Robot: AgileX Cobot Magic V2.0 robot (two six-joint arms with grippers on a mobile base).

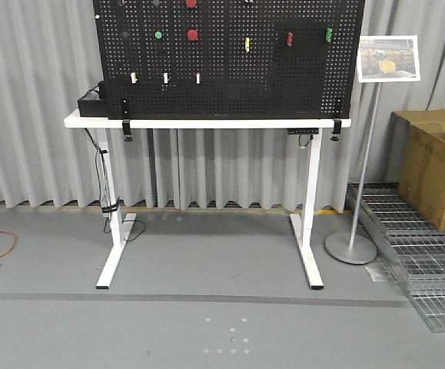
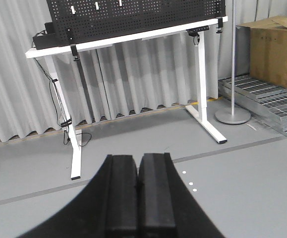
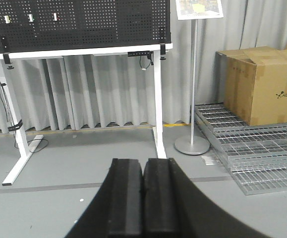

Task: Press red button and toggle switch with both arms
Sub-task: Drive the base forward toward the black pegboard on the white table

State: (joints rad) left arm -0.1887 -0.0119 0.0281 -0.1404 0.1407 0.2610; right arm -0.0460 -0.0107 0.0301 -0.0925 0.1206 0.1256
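Observation:
A black pegboard [image 1: 230, 84] stands upright on a white table [image 1: 207, 121] across the room. A red button [image 1: 193, 34] sits at its centre, with another red one [image 1: 191, 3] at the top edge and a green one [image 1: 158, 34] to the left. Three white toggle switches [image 1: 166, 78] line the lower left; they also show in the left wrist view [image 2: 97, 6] and the right wrist view [image 3: 30, 18]. My left gripper [image 2: 138, 159] and right gripper [image 3: 143, 162] are shut and empty, held up at about table height, far from the board.
A yellow part [image 1: 247, 44], a red part [image 1: 290, 38] and a green part [image 1: 329, 34] hang on the board's right. A sign stand [image 1: 353, 246], a cardboard box [image 1: 436, 169] and metal grates [image 1: 418, 246] are at the right. A black box [image 1: 93, 102] and cables [image 1: 103, 165] are at the table's left.

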